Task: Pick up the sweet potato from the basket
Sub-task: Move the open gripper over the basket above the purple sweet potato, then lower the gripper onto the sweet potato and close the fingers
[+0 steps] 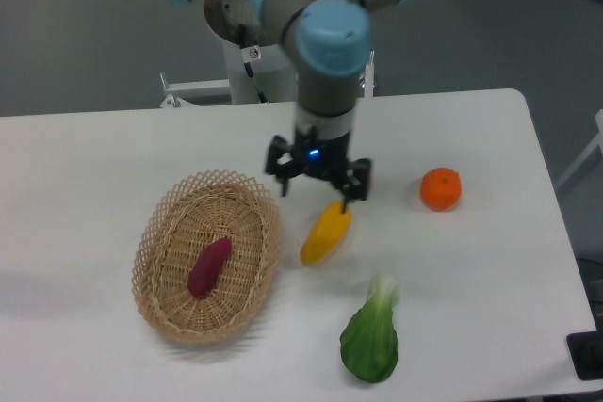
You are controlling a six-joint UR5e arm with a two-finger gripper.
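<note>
The magenta-purple sweet potato [209, 266] lies in the middle of the oval wicker basket [155, 233] at the left of the table. My gripper [316, 185] hangs above the table to the right of the basket, just above the upper end of a yellow oblong vegetable [325, 233]. Its fingers are spread apart and hold nothing. The gripper is apart from the basket and the sweet potato.
A round orange fruit [440, 188] sits to the right of the gripper. A green leafy vegetable [371, 342] lies near the front edge. The white table [85, 157] ends at the right near the orange.
</note>
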